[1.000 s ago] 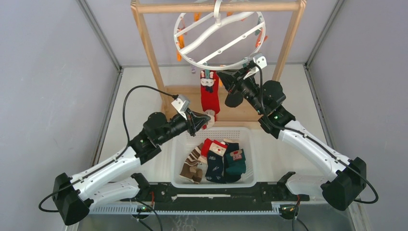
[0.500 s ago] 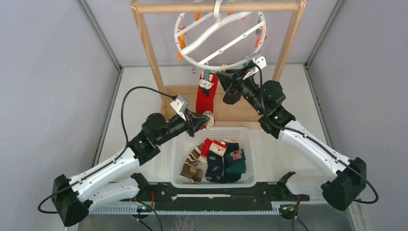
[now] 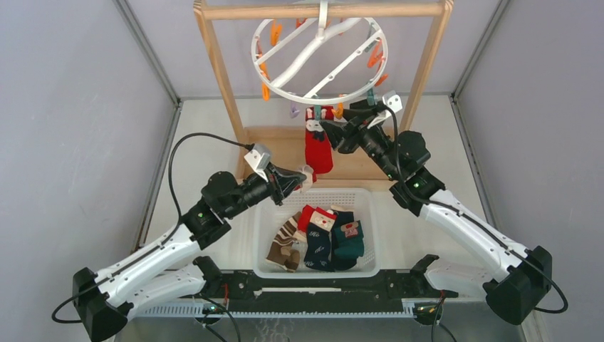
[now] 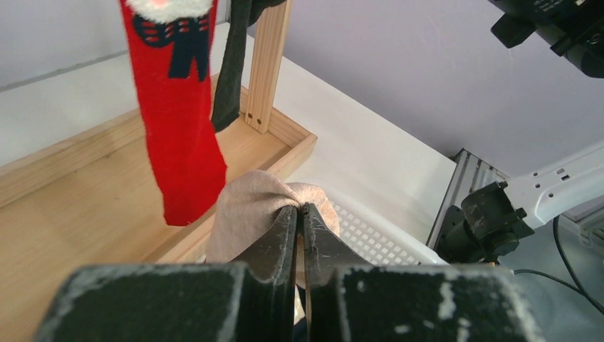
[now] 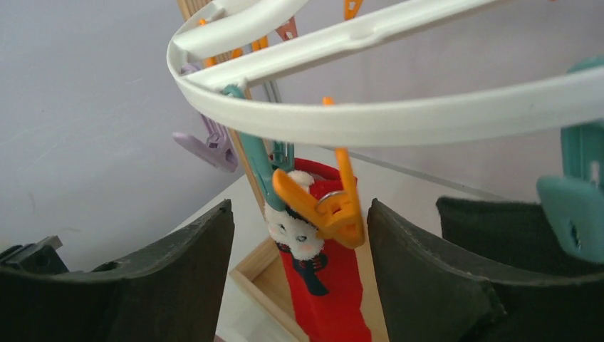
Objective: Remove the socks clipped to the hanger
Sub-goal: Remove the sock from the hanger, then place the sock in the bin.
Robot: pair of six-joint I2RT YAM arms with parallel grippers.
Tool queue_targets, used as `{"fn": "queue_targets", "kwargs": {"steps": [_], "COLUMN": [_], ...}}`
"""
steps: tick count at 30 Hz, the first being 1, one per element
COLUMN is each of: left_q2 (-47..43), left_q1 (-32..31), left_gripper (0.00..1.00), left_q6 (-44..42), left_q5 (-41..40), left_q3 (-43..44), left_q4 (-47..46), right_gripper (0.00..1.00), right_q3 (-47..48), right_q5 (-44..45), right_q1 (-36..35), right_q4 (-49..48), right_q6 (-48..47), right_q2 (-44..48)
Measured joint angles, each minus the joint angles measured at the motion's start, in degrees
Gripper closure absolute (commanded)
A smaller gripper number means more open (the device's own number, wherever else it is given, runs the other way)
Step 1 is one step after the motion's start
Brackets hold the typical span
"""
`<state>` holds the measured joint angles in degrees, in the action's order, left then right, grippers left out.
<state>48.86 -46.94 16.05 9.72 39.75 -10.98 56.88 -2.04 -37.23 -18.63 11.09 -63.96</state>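
overhead, red sock [image 3: 318,149] hangs clipped just beside the spread right claw [image 3: 340,121].

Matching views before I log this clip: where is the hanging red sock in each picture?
Top external: red sock centre, below the hanger ring.
Left wrist: red sock upper left, left of the beige fabric the left hand pinches.
Right wrist: red sock bottom centre, behind the orange clip.
Shared landmark: the wooden rack's base.

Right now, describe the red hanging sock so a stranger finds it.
At the back stands a wooden rack holding the white ring hanger. Under its near rim dangles the red sock: white face, dark bow, unlike the dark sock beside it.
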Motion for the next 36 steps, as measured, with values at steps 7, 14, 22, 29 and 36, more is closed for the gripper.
{"fn": "queue_targets", "kwargs": {"steps": [7, 14, 22, 29, 36], "left_q2": [-1.6, -3.4, -5.6, -6.8, -9.4], "left_q1": [0.0, 0.0, 0.0, 0.0, 0.0], "left_gripper": [0.92, 0.92, 0.92, 0.92, 0.90], "left_q6": [0.5, 0.5, 1.5, 3.0, 5.0], "left_q5": [0.0, 0.0, -0.5, -1.5, -5.2], "left_q3": [-1.9, -3.2, -7.8, -11.7, -13.5], "left_q4": [1.6, 2.3, 2.2, 2.1, 2.2], "right_gripper": [0.17, 0.10, 0.09, 0.07, 0.06], "right_q3": [-7.2, -15.4, -21.4, -22.7, -23.0], "right_q5": [2.1, 5.3, 9.0, 13.2, 18.4], "right_q1": [0.0, -0.8, -4.6, -11.5, -20.0], "right_q4": [1.4, 6.3, 15.4, 22.4, 26.7], "right_q6": [1.7, 4.9, 8.2, 10.5, 11.7], "right_q2": [6.9, 16.2, 27.7, 33.3, 33.2]}}
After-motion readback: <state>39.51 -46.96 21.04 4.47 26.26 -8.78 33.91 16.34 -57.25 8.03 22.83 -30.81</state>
